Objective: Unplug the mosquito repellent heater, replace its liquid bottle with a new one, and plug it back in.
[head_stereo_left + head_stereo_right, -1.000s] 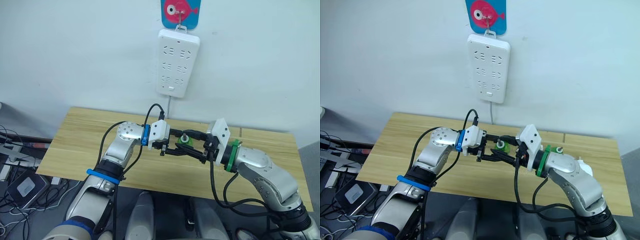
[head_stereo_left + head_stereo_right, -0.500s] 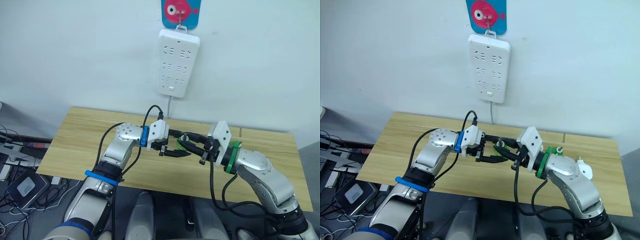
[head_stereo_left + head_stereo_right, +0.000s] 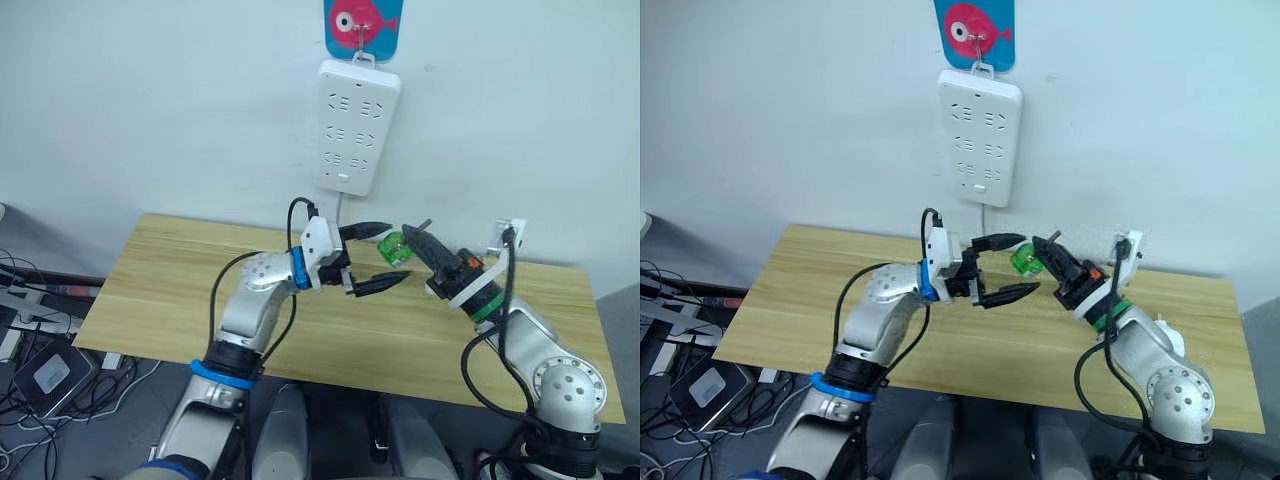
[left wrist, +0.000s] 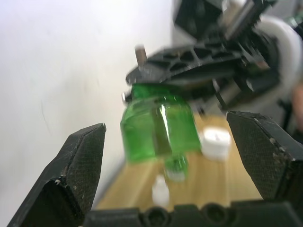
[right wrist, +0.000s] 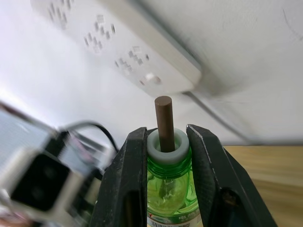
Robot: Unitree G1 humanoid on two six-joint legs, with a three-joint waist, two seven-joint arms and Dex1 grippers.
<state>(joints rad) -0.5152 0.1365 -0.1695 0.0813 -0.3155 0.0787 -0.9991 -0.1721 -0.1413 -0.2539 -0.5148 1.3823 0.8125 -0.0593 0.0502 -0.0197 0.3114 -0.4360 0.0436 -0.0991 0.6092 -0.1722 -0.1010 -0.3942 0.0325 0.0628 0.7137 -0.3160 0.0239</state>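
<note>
At frame centre, the right tool (image 3: 412, 243) pinches the green bottle (image 5: 169, 189) by its neck; the left tool (image 3: 378, 256) gapes wide, empty. Bottle swap underway; next, likely fitting it into the heater.

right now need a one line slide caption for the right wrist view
Right gripper clamped on the neck of a green liquid bottle, brown wick pointing up toward the white wall-hung power strip.

Left gripper (image 3: 372, 257) gapes wide, and the green bottle (image 3: 394, 248) pinched by the right gripper (image 3: 412, 238) hangs just beyond its fingertips; power strip (image 3: 355, 126) looms above.
</note>
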